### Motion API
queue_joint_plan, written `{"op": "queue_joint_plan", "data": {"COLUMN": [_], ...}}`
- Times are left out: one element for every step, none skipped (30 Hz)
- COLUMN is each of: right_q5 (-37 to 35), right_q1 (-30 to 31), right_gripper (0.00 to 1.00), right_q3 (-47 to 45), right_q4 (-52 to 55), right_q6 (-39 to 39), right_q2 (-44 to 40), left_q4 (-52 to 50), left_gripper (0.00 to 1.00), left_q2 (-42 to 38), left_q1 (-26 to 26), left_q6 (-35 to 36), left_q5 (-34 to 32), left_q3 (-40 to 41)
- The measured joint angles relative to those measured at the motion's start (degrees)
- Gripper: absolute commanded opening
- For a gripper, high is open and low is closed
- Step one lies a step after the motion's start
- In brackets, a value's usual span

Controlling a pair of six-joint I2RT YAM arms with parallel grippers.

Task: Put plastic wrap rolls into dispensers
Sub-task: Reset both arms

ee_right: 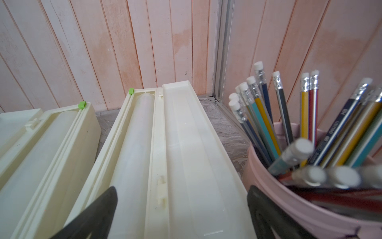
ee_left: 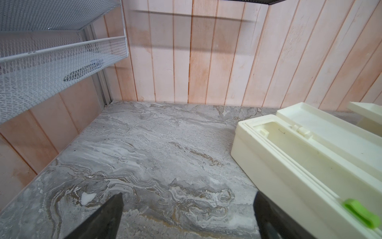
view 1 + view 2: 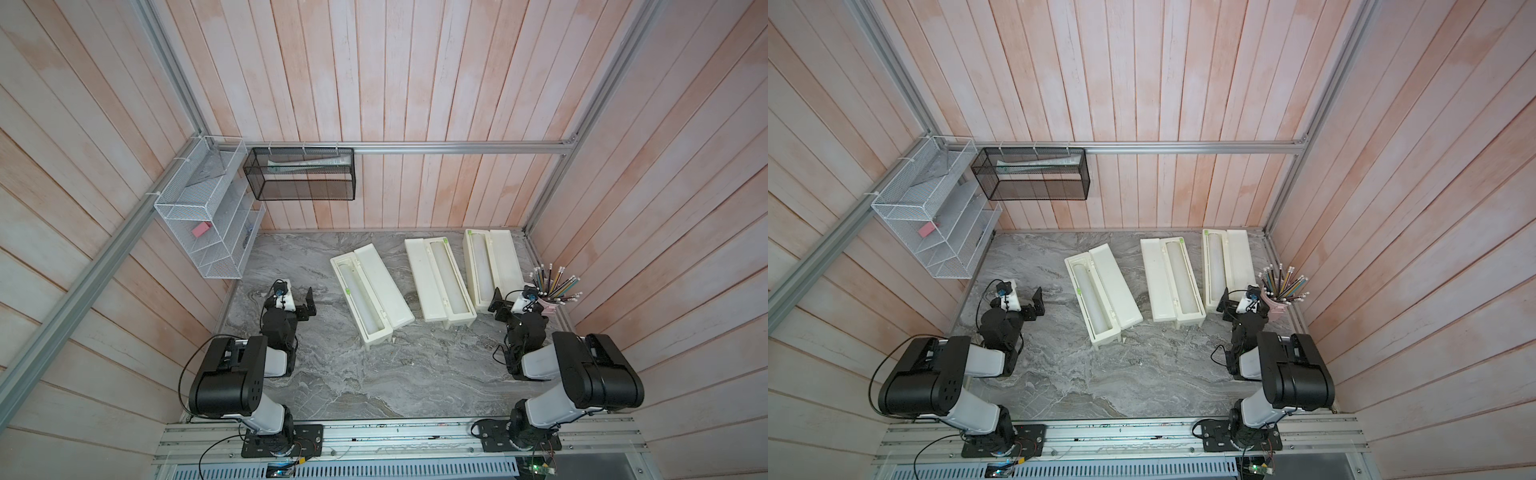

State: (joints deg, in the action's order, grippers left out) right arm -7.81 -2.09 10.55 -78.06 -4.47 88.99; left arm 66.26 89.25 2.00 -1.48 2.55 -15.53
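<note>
The middle dispenser point(image 3: 424, 282) lies lid-open on the grey marble tabletop point(image 3: 374, 374), and everything else is placed from it.

Far off to its left, on the side wall, hangs a white wire rack point(image 3: 216, 266) with a small pink block point(image 3: 200, 229) on one shelf. A black mesh basket point(image 3: 307, 189) hangs on the back wall, also left of the middle dispenser and above table level.

The left gripper point(image 3: 308, 305) sits low over bare marble, well left of the middle dispenser. In the left wrist view its fingers point(image 2: 111, 215) stand wide apart with nothing between them.

Between that gripper and the middle dispenser lies the left dispenser point(image 3: 378, 338), angled, its lid folded flat on the side toward the middle dispenser. The left roll point(image 3: 360, 297) rests in its trough beside a green tab point(image 2: 359, 213).

The middle dispenser's own trough holds the middle roll point(image 3: 448, 278), with its lid flat on the left.

Just beside it on the right is the right dispenser point(image 3: 505, 262), open, with the right roll point(image 1: 132, 144) lying in its trough.

The right gripper point(image 3: 498, 305) hovers at that box's near end, right of the middle dispenser, jaws spread and holding nothing.

Farthest right stands a pink cup point(image 1: 268, 196) full of pencils point(image 3: 552, 282).
</note>
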Motion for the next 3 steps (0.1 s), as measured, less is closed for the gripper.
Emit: {"op": "queue_joint_plan", "data": {"right_q5": [0.0,0.0,0.0], "right_q1": [0.0,0.0,0.0], "right_gripper": [0.98,0.98,0.98], "right_q3": [0.0,0.0,0.0], "right_q4": [-0.13,-0.15,-0.24], "right_q6": [0.0,0.0,0.0], "right_q2": [0.0,0.0,0.0], "left_q4": [-0.07,-0.04,-0.07], "left_gripper": [1.0,1.0,1.0], "left_q2": [0.0,0.0,0.0], "left_q1": [0.02,0.04,0.11], "left_q6": [0.02,0.02,0.02], "left_q5": [0.22,0.31,0.44], "left_q3": [-0.2,-0.24,-0.26]}}
